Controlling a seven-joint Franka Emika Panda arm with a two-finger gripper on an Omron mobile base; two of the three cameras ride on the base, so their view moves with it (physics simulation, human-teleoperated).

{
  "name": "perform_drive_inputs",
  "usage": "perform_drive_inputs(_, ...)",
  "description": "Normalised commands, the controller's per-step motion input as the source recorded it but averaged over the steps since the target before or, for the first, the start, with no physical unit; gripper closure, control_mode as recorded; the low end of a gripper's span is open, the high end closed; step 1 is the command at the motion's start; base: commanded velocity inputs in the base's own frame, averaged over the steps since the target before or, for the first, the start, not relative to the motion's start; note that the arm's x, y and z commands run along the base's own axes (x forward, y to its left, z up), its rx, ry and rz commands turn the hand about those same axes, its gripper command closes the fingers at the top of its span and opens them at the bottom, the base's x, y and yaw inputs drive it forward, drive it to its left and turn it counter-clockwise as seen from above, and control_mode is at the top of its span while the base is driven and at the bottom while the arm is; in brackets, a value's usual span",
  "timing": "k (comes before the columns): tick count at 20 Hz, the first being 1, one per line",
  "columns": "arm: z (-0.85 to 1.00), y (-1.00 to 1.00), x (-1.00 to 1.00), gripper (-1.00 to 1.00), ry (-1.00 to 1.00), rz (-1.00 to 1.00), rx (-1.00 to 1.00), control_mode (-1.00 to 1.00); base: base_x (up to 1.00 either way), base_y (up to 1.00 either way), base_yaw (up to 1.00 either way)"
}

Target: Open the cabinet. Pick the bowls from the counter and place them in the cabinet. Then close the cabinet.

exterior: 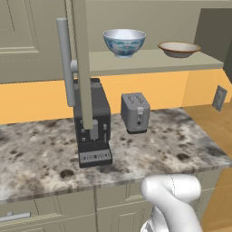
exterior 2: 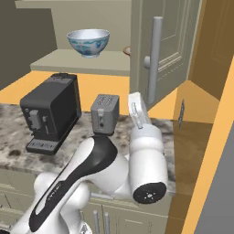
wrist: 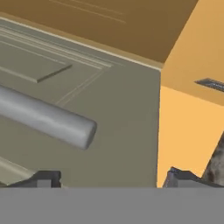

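The cabinet stands open, its left door (exterior: 81, 63) edge-on and its right door (exterior 2: 169, 45) swung out. On the cabinet shelf (exterior: 149, 61) sit both bowls: the white and pale-blue bowl (exterior: 124, 42) (exterior 2: 88, 42) at the left and the shallow tan bowl (exterior: 179, 49) at the right. In the right base view the right door hides most of the tan bowl (exterior 2: 126, 50). My gripper (wrist: 111, 180) is open, fingertips wide apart with nothing between them. It faces the right door's panel just below the end of its silver bar handle (wrist: 48, 118) (exterior 2: 154, 59).
On the granite counter (exterior: 158, 145) a black coffee machine (exterior: 93, 127) stands under the left door, with a grey toaster (exterior: 135, 112) beside it. A wall socket (exterior: 219, 97) sits on the orange side wall. Drawers run below the counter's front edge.
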Motion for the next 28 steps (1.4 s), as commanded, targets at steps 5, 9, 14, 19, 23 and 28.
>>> perform_drive_inputs(5,0.00,0.57,0.01,-1.00,-0.10,0.16,-0.14,-1.00,0.00,0.00,0.00)
perform_drive_inputs(9,0.00,0.57,0.11,-1.00,-0.11,0.15,-0.14,-1.00,0.00,0.00,0.00)
perform_drive_inputs(14,0.04,0.17,0.33,-1.00,-0.14,0.16,-0.09,-1.00,0.00,0.00,0.00)
perform_drive_inputs(19,0.01,0.17,0.58,-1.00,-0.07,0.15,-0.08,-1.00,0.00,0.00,0.00)
perform_drive_inputs(23,0.00,0.23,0.60,-1.00,-0.05,0.14,-0.10,-1.00,0.00,0.00,0.00)
perform_drive_inputs(28,0.00,0.25,0.49,-1.00,-0.06,0.12,-0.10,-1.00,0.00,0.00,0.00)
